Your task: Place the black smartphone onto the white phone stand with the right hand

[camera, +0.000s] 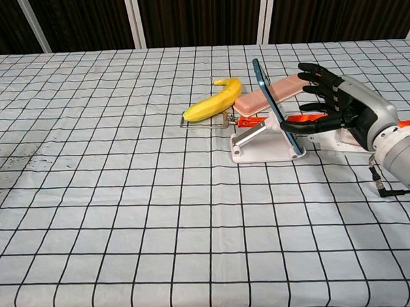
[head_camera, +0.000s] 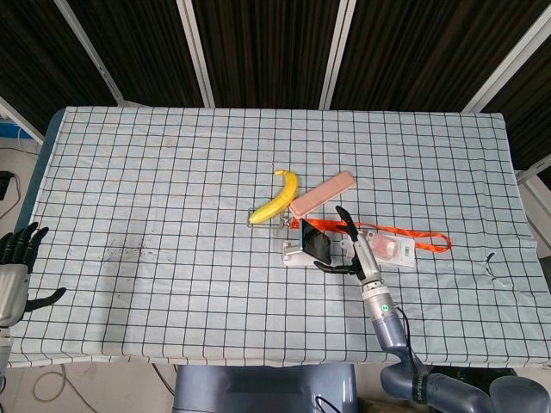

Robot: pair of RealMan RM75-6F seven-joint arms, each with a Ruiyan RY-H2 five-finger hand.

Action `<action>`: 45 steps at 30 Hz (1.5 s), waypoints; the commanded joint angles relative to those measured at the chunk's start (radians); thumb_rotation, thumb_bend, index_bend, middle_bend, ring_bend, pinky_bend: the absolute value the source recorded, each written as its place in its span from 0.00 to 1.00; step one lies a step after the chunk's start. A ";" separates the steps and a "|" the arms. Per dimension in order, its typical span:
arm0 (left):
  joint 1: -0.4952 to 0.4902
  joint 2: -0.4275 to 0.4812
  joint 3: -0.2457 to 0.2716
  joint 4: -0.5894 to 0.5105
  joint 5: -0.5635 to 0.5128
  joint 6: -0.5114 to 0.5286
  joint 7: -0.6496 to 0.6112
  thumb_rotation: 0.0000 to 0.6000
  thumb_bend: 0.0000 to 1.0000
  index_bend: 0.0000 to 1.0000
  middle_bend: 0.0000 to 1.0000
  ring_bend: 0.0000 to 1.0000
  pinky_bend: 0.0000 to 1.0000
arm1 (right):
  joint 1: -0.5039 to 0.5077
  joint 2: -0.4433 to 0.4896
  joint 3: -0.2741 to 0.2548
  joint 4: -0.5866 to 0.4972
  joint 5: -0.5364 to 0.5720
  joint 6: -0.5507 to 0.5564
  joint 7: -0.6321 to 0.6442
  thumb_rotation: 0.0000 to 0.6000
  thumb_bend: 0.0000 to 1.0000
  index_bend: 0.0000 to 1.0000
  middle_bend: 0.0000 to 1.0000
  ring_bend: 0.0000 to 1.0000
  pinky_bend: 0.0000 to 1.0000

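The black smartphone stands tilted on its edge on the white phone stand, right of the table's middle. My right hand is just right of the phone with its fingers spread. The thumb reaches toward the phone's lower edge; the other fingers stay apart from the phone, and nothing is gripped. My left hand hangs off the table's left edge, fingers apart and empty; only the head view shows it.
A yellow banana lies on a wire clip behind the stand. A pink case lies beside the banana. A card with an orange lanyard lies under and right of my right hand.
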 commanded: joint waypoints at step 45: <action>0.013 0.013 0.014 -0.013 0.030 0.029 0.055 1.00 0.00 0.00 0.00 0.00 0.00 | -0.337 0.664 -0.160 -0.485 0.023 0.325 -1.056 1.00 0.00 0.00 0.00 0.00 0.14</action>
